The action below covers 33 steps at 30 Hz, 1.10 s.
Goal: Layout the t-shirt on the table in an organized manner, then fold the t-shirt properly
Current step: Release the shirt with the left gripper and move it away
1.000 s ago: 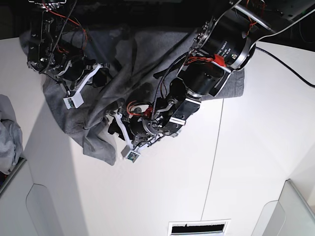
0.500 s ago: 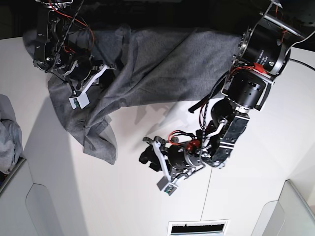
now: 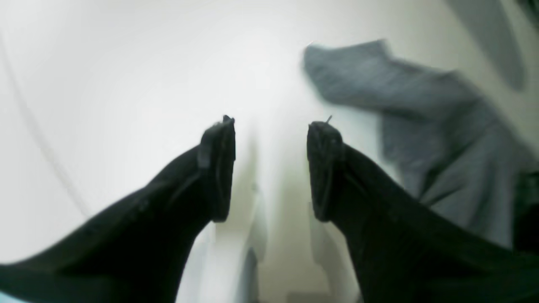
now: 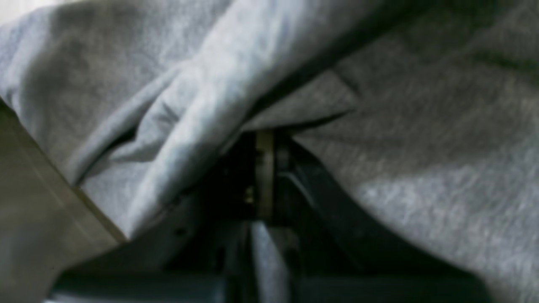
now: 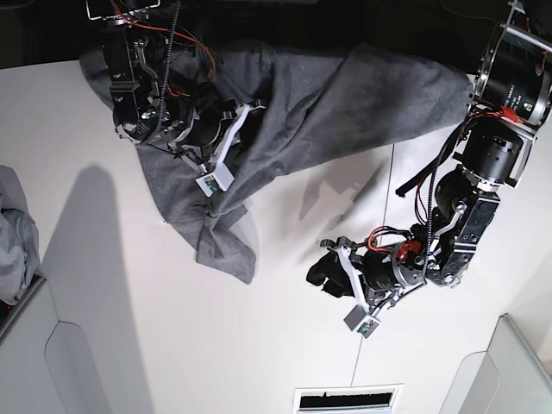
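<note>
Bluish cloth (image 5: 15, 237), seemingly binned (image 5: 19, 304)

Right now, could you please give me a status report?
Left gripper open, empty, above the large white table. Right gripper shut on the heather-grey cotton t-shirt, still bunched. Nothing in the way.

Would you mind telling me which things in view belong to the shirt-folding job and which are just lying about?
Part of the job:
- t-shirt, rumpled
- table
- right gripper, buried in the cloth
- left gripper, open over bare table

Just lying about:
- paler cloth bundle at the table's edge
- grey bin
</note>
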Each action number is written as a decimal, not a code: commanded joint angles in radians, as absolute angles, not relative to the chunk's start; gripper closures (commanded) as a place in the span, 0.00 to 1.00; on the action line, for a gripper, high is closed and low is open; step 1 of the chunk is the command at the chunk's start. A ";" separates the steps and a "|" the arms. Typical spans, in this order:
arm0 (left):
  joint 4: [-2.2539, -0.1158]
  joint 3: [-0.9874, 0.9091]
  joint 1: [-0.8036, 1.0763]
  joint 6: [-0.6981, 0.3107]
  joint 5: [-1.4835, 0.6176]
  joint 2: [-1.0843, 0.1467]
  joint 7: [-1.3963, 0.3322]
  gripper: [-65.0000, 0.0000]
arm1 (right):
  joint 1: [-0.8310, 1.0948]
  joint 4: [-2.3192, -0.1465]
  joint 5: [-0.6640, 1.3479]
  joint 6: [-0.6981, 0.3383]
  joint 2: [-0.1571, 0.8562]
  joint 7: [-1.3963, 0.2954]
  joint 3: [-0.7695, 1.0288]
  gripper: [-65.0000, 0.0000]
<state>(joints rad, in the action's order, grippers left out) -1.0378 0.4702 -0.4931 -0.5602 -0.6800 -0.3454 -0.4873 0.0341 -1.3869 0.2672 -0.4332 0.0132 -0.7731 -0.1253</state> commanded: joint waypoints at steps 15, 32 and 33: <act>-1.050 0.466 -0.396 -0.535 -0.532 -0.134 -0.392 0.49 | 0.026 -1.387 0.220 -0.453 -0.033 -0.819 -0.153 1.00; -1.049 0.596 -0.404 -0.527 -0.432 -0.063 -0.323 0.49 | 0.025 -1.387 0.178 -0.449 -0.011 -0.823 -0.144 1.00; -1.050 0.596 -0.405 -0.527 -0.433 -0.065 -0.323 0.49 | 0.025 -1.387 0.174 -0.449 -0.011 -0.823 -0.144 1.00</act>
